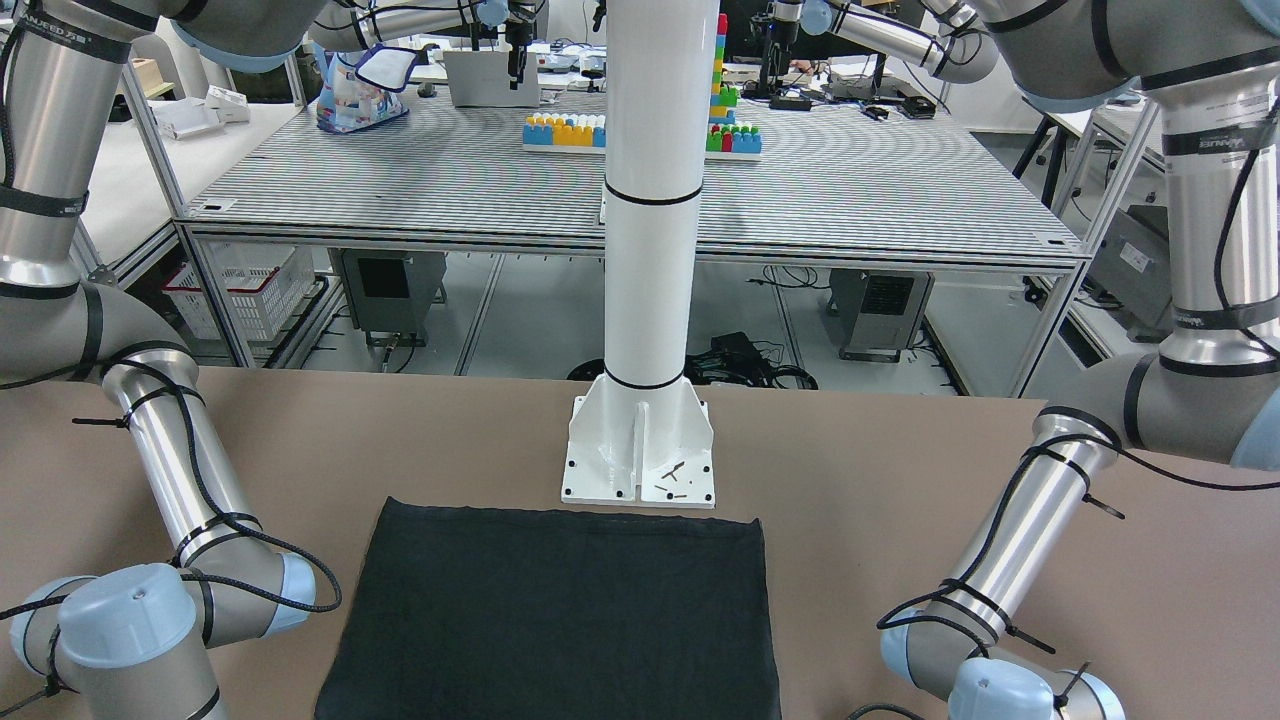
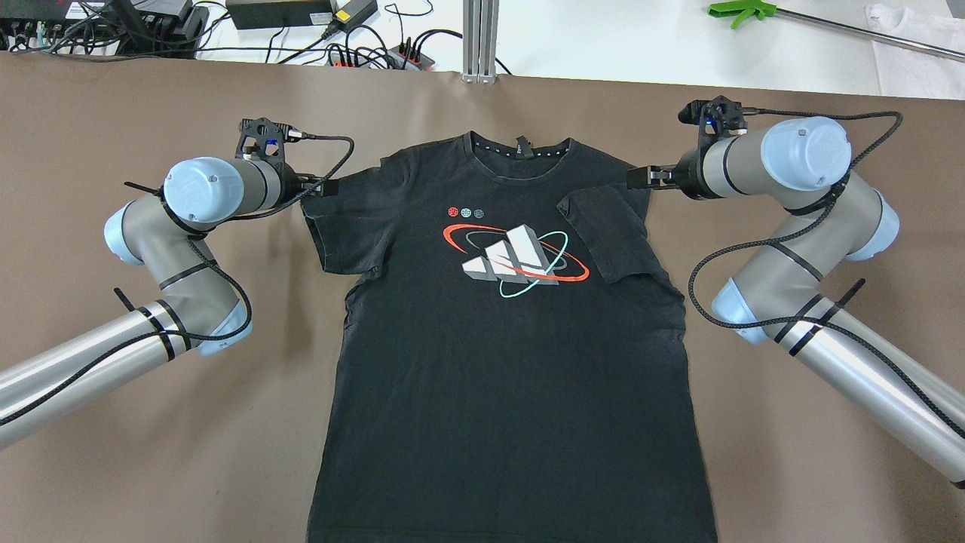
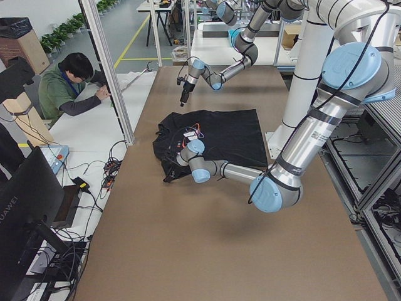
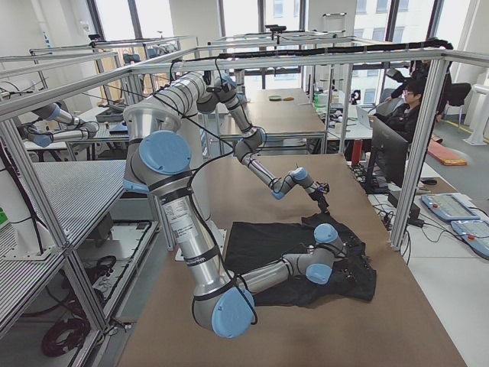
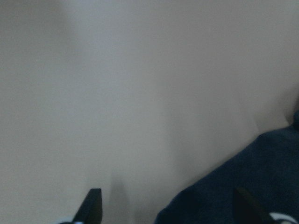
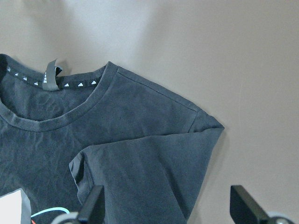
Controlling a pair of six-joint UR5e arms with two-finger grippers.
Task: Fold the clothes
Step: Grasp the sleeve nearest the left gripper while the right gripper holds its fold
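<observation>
The clothes point(image 2: 513, 362) are soft, matt black cloth with a smooth printed logo; table point(image 2: 226, 467) matt brown; pillar point(image 1: 650, 250) glossy white; right arm point(image 2: 867, 373) satin metal, blue plastic caps

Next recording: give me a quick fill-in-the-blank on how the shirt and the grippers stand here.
1. The T-shirt lies on the table with its print facing ____.
2. The sleeve folded in over the chest is on the robot's ____ side.
3. The fingers of the left gripper and the right gripper are ____.

Missing words: up; right; open.
</observation>
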